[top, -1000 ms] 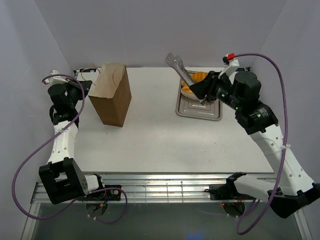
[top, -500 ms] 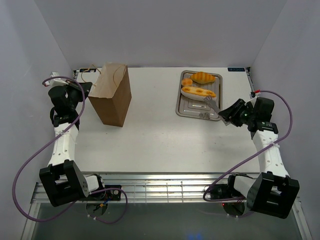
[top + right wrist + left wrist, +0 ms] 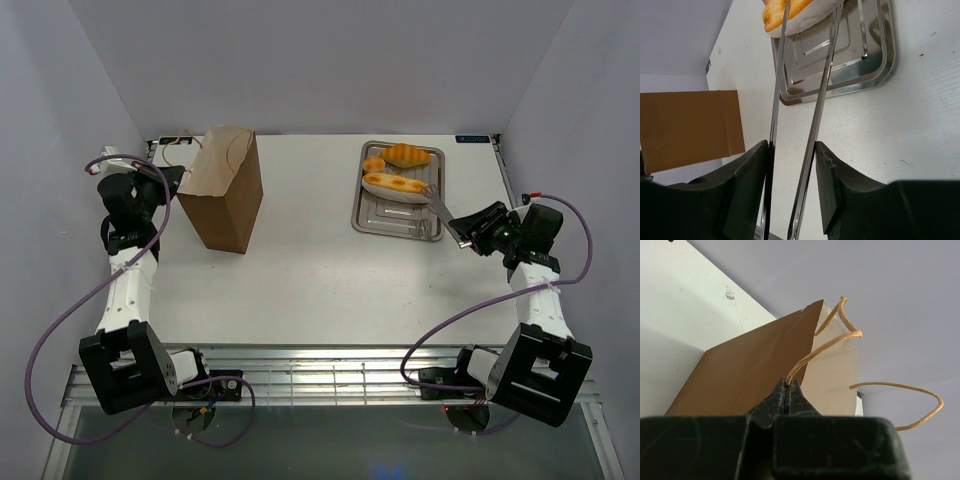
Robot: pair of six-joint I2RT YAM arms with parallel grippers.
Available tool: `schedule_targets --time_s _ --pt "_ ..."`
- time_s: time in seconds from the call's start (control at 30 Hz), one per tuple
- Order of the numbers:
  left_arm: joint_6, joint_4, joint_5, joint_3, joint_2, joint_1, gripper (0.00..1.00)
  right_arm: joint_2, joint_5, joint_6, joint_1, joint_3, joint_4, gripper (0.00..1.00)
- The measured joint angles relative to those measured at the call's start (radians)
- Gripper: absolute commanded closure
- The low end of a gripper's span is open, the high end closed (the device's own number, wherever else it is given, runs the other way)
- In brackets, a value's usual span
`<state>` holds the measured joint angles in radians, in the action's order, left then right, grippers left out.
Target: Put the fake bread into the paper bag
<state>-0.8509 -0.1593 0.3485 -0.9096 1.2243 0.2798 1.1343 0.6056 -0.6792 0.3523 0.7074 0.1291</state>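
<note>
Right gripper (image 3: pixel 792 150) is clamping silver tongs (image 3: pixel 805 100), tips reaching the baguette (image 3: pixel 790 12) on the tray (image 3: pixel 875 65).
Left gripper (image 3: pixel 786 390) is pinching the string handle (image 3: pixel 825 347) of the paper bag (image 3: pixel 750 370), fingers together.

Right gripper (image 3: pixel 468 232) w/ tongs (image 3: pixel 438 207) has swung back off the tray (image 3: pixel 400 228) to the right; tong tips now straddle the baguette (image 3: pixel 396 184) end (loaves uncovered).
</note>
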Motion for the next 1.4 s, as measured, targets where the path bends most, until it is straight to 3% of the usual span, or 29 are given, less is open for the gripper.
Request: schedule_targets --time_s 1.4 --pt "0.019 0.001 -0.015 0.000 -0.007 0.000 1.00 0.269 0.076 -0.144 0.001 -0.160 -0.451 0.47"
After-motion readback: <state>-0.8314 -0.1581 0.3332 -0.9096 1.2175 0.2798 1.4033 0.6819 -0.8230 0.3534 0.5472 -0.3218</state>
